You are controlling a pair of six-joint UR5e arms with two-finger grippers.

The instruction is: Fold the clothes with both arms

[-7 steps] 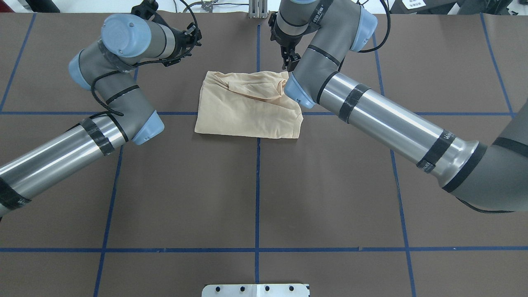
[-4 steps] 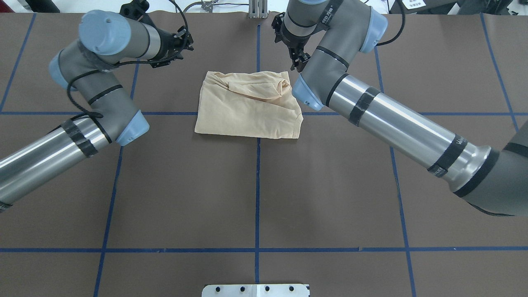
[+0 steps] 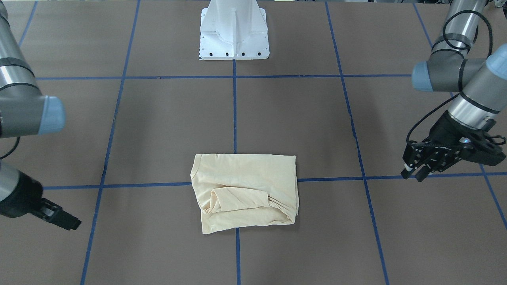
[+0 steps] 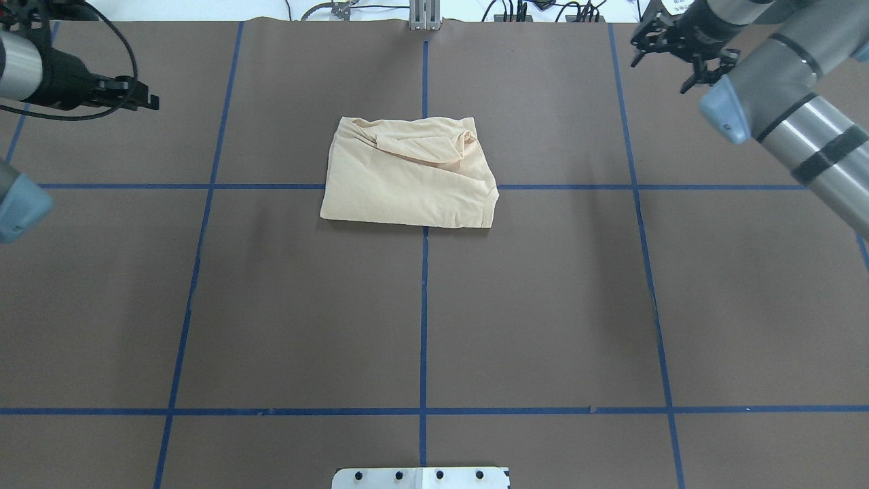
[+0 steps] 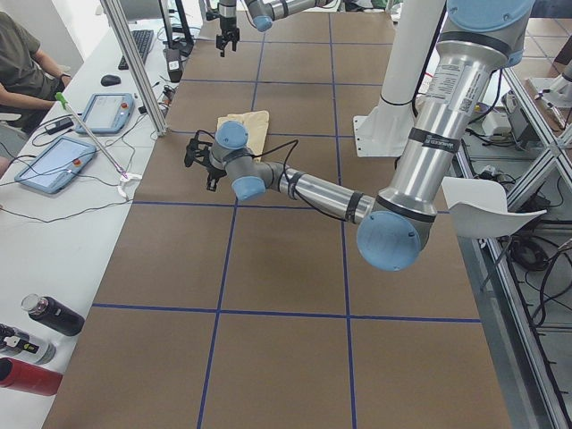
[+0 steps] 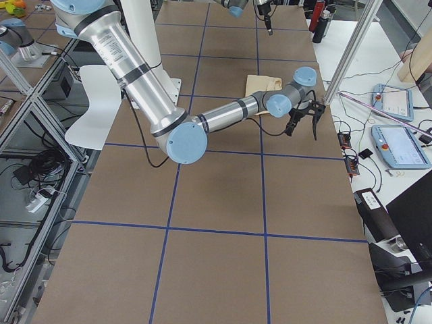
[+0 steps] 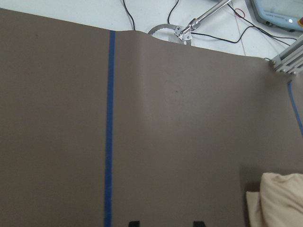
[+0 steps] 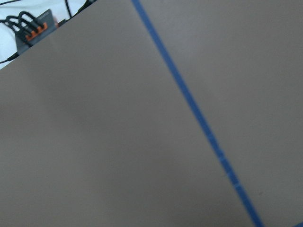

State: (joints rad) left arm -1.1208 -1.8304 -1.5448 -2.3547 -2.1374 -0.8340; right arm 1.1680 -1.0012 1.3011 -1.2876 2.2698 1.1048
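Cream-yellow shirt: the thin cream-yellow folded shirt (image 4: 407, 180) lies flat on the bench as a roughly rectangular packet. A folded sleeve (image 4: 421, 144) sits wrinkled on top, along the side nearest the far edge.
Place of shirt: midway between the left and right edges of the bench, nearer to the far edge than to the robot's edge. It covers a crossing of two tape lines.
Bench: a brown matte cover (image 4: 543, 305), divided into squares by blue tape lines (image 4: 423, 319).
Left claw: the black two-finger left claw (image 3: 412, 175) hangs over the bench toward the far left corner, well apart from the shirt. Its fingers are spread and grip nothing; its wrist view shows both tips with bare cover between them.
Right claw: the black two-finger right claw (image 6: 302, 132) hangs toward the far right corner, also well apart from the shirt. Its fingers are spread and empty.
Arms: the grey-and-silver left arm (image 3: 467, 75) and right arm (image 4: 801, 115) reach in from opposite sides.
Base: a white pedestal (image 3: 233, 35) stands at the middle of the robot's edge.
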